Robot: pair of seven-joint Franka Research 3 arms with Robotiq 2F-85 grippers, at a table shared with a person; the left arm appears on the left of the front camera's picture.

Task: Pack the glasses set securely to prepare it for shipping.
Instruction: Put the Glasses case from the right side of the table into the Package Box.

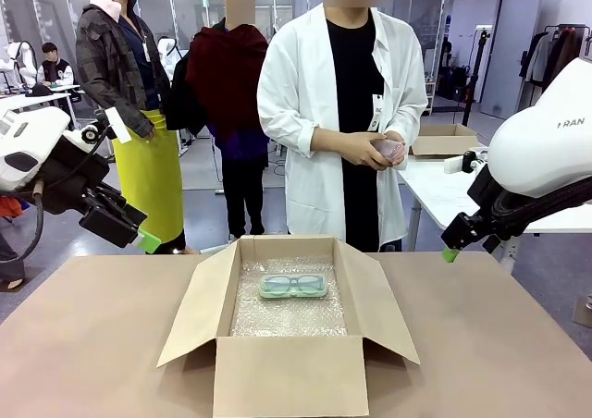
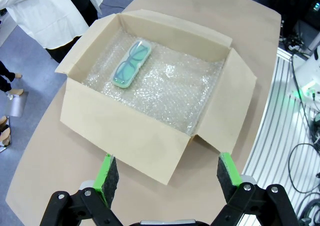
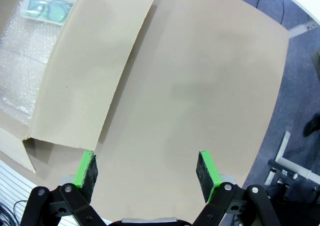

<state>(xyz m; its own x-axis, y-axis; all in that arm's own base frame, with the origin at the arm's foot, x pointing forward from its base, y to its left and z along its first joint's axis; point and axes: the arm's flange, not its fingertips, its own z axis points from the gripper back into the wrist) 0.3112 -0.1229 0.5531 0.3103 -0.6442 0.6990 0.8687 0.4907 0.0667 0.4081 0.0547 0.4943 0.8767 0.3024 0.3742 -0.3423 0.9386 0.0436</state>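
The right arm (image 1: 546, 136) shows the letters "RAN". A mint case (image 1: 292, 286), translucent with dark frames showing through, lies flat on bubble wrap (image 1: 287, 318) in the open box (image 1: 277, 376); the pink case (image 1: 388, 148) is in the person's hands (image 1: 365, 150). The left gripper (image 2: 166, 166) and right gripper (image 3: 146, 161) hang empty, jaws wide apart.

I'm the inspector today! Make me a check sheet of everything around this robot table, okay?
Surface: brown table, holding one box.
Job's things: mint green translucent glasses case lies on bubble wrap inside the open brown cardboard box; pale pink translucent case is in the hands of the white-coated person.
Clutter: nothing seen.
Claws: left claw open, raised left of the box; right claw open, raised right of it.
Cables: black cables on the floor beside the table.
Surroundings: people behind; white table with another cardboard box.
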